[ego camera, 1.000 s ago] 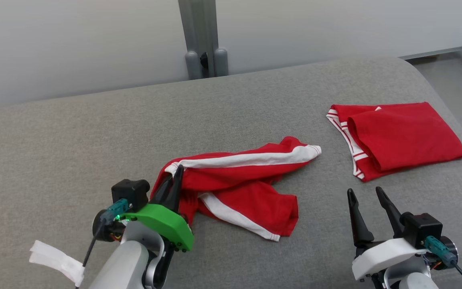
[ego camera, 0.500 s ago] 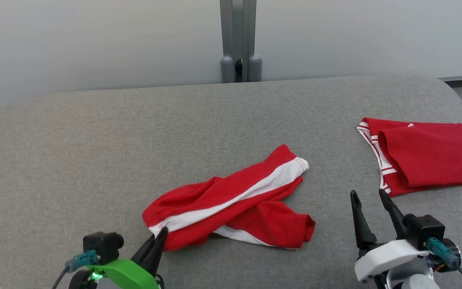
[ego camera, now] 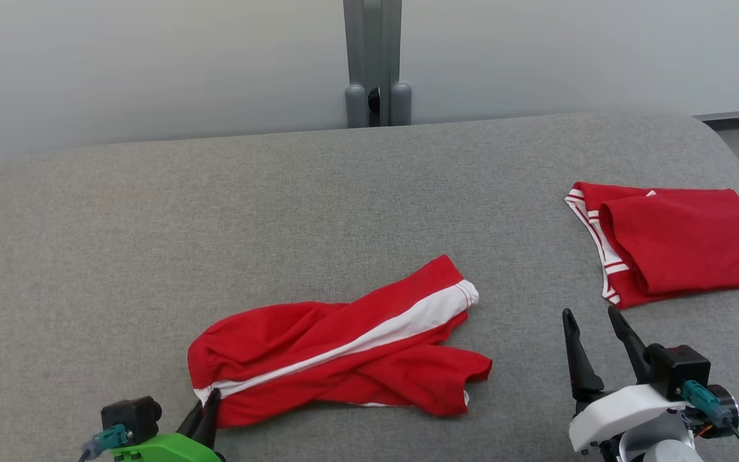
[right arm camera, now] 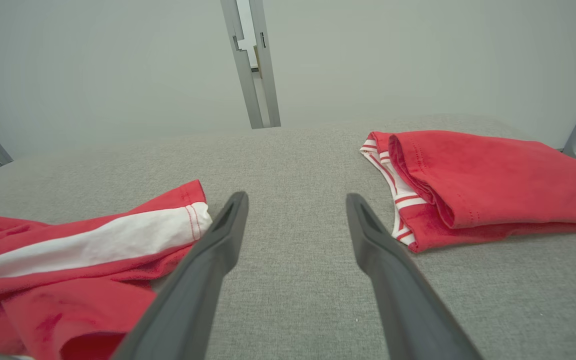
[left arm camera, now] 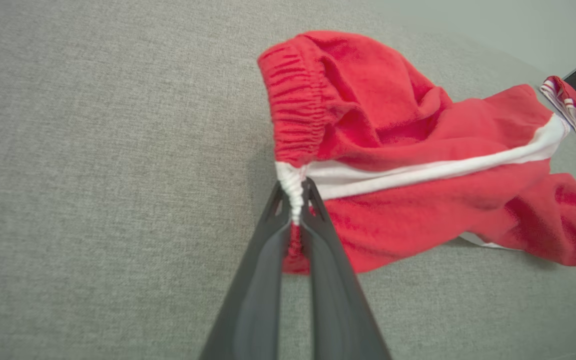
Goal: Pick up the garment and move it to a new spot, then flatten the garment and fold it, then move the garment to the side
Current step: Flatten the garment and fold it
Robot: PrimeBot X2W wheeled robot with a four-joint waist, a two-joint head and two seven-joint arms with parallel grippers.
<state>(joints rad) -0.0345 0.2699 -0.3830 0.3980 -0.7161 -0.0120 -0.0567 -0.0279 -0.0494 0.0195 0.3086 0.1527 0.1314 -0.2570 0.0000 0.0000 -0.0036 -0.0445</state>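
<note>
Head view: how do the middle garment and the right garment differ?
The middle garment lies crumpled and twisted; the right garment is folded flat. The middle garment has one broad white stripe; the right garment shows thin white stripes along one edge. The left gripper is shut on the middle garment's waistband; the right garment lies free. Both are red, on the grey surface.

The red garment with a white side stripe lies crumpled on the grey surface.

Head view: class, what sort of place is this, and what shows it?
Probably a test bay for folding clothes: a fabric-covered table, bare partition panels joined by a metal post, crumpled shorts and a folded garment.
</note>
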